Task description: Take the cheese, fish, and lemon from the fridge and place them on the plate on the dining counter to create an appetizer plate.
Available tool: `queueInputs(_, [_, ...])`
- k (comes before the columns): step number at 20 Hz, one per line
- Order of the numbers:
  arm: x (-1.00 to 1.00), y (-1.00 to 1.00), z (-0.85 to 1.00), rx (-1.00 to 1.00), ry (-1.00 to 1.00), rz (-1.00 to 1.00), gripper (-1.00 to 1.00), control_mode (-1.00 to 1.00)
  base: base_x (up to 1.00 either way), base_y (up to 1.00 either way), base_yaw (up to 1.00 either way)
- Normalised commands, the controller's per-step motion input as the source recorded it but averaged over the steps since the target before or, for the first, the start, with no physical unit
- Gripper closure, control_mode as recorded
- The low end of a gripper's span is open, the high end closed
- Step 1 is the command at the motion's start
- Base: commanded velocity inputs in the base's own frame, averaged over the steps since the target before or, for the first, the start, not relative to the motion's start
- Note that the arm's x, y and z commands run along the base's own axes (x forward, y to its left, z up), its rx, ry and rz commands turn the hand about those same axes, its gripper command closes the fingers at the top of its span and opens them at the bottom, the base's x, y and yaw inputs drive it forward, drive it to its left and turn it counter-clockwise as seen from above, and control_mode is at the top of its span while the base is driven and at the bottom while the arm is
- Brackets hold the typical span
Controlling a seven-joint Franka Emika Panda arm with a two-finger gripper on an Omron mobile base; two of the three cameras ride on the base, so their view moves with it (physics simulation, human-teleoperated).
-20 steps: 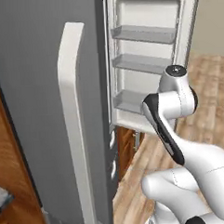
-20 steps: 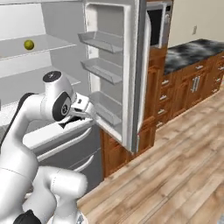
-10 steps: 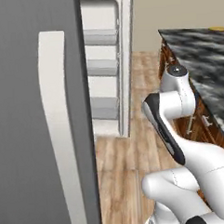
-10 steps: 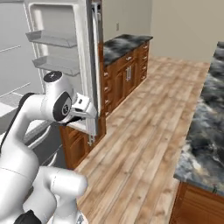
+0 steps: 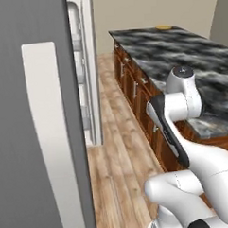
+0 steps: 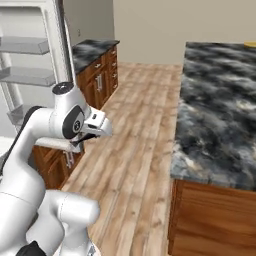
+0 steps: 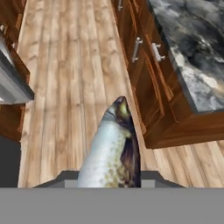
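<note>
Fish [image 7: 114,148] in the claw [image 7: 109,177] — the jaws grip its tail end, and its long axis runs straight out from them, head pointing away over the wood floor [image 7: 65,78]. Beside the fish, the dining counter [image 7: 192,57] presents a dark marbled edge above brown cabinets; a bare floor aisle separates the counter from the fridge [image 5: 36,129]. The base views add the plate [image 5: 163,27] — at the counter's far end, well apart from the arm.

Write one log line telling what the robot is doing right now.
phase: carrying | fingers: shut on fish | fridge: door open | dining counter: ahead | plate: far end
</note>
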Motion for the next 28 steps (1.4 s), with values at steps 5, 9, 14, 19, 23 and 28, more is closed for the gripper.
queueInputs(5, [0.0, 0.0, 0.0, 0.0, 0.0, 0.0, 1.0, 1.0, -0.13, -0.98, -0.2])
queueInputs(9, [0.0, 0.0, 0.0, 0.0, 0.0, 0.0, 1.0, 1.0, -0.09, -1.0, -0.13])
queueInputs(14, [0.0, 0.0, 0.0, 0.0, 0.0, 0.0, 1.0, 1.0, -0.03, -1.0, -0.06])
queueInputs(19, [0.0, 0.0, 0.0, 0.0, 0.0, 0.0, 1.0, 1.0, 0.0, -1.0, -0.02])
queueInputs(23, [0.0, 0.0, 0.0, 0.0, 0.0, 0.0, 1.0, 1.0, 0.0, -1.0, -0.01])
queueInputs(28, [0.0, 0.0, 0.0, 0.0, 0.0, 0.0, 1.0, 1.0, 0.0, -1.0, -0.01])
